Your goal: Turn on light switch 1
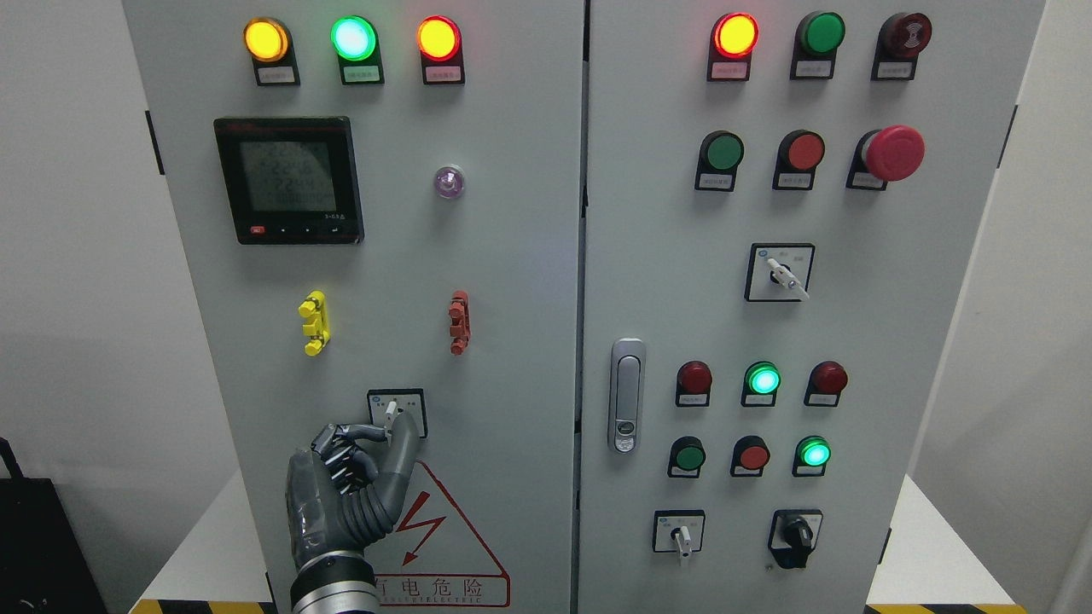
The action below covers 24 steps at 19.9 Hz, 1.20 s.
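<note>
A small rotary selector switch [395, 402] with a white lever sits on a black-framed plate low on the left cabinet door [512, 341]. My left hand [391, 431] reaches up from the bottom edge and meets it from below. The thumb [406, 443] lies along the right of the lever, and the curled fingers [350, 439] press in from the left, pinching it. The lever points roughly straight up, and the hand hides the lower half of the plate. Three lamps shine at the top of this door: yellow [266, 39], green [353, 37] and orange-red [438, 38]. My right hand is out of sight.
The left door also carries a digital meter [288, 180], a yellow clip [314, 322], a red clip [459, 321] and a high-voltage warning triangle [444, 529]. On the right door are a latch handle [627, 395], a red mushroom stop button [891, 153], several lamps, push-buttons and selector switches.
</note>
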Motion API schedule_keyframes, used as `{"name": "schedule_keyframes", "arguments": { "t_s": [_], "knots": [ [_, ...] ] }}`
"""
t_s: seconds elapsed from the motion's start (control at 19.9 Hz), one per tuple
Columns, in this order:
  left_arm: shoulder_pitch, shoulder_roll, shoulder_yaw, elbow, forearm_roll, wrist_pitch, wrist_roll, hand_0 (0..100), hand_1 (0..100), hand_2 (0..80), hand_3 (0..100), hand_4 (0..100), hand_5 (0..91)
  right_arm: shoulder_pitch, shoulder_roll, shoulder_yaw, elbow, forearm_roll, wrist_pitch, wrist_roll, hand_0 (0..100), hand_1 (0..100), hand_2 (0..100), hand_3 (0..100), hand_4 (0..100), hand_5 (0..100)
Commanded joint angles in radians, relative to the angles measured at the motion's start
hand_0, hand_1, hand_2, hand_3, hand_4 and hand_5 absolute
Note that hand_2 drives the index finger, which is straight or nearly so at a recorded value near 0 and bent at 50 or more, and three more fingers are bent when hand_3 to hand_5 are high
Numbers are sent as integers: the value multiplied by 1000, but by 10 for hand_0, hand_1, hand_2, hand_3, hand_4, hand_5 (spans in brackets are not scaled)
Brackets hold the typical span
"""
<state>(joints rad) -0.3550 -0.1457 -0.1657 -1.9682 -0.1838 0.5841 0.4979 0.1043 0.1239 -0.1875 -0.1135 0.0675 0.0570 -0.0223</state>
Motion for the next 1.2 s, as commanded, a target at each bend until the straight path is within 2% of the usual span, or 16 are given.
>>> {"name": "schedule_keyframes", "arguments": {
  "t_s": [0.0,0.75,1.15],
  "knots": [
    [-1,0,0,0,0,2,1,220,623,591,1000,970,860,0,0,0,0,0,0,1,0,0,0,0,0,0],
    [-1,0,-6,0,1,2,-1,259,600,598,1000,970,858,0,0,0,0,0,0,-1,0,0,0,0,0,0],
    [-2,0,-8,0,1,2,-1,384,541,597,1000,971,858,0,0,-1,0,0,0,1,0,0,0,0,0,0]
  ]
}}
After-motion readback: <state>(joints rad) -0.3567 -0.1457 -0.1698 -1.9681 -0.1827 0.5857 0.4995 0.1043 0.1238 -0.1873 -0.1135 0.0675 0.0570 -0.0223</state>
